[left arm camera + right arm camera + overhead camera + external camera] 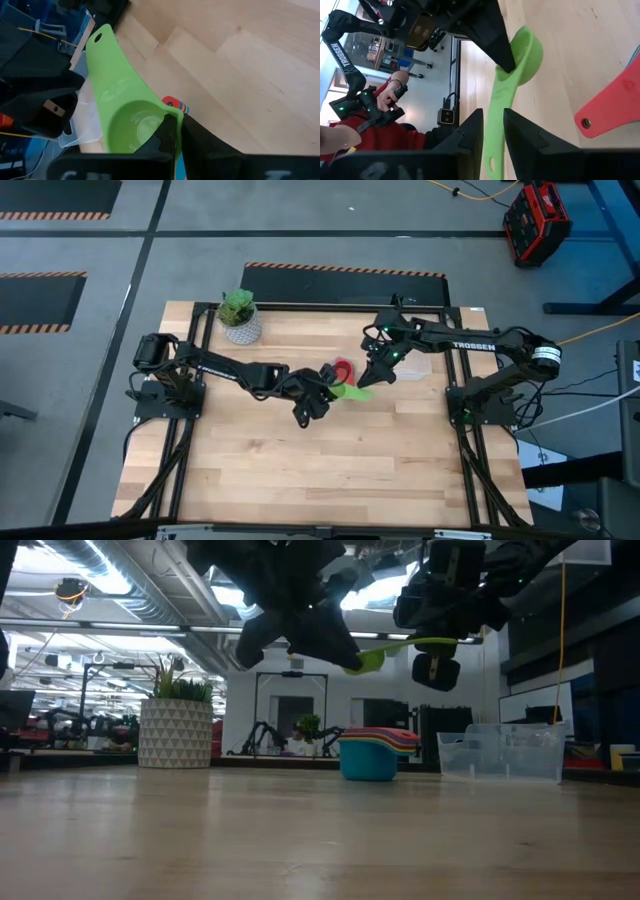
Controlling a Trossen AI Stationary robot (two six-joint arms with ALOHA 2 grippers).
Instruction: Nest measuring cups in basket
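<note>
Your left gripper (pixel 172 132) is clamped on the rim of the green cup (pixel 127 125), held in the air above the middle of the desk (pixel 300 470). Your right gripper (pixel 492 132) is still part open around the cup's flat handle, so only the left arm grips the cup. It looks light, stiff and smooth; the thin rim could slip, while the broad handle gives the surer hold, so let the right take it.

The other cups (pixel 372 752) sit stacked on the desk, with the basket (pixel 505 752) just beside them, under the right arm.

The low view shows the cup well clear of the desk, which the high view cannot. The right wrist view shows the handle between its fingers, and a person's hand beyond the desk.
</note>
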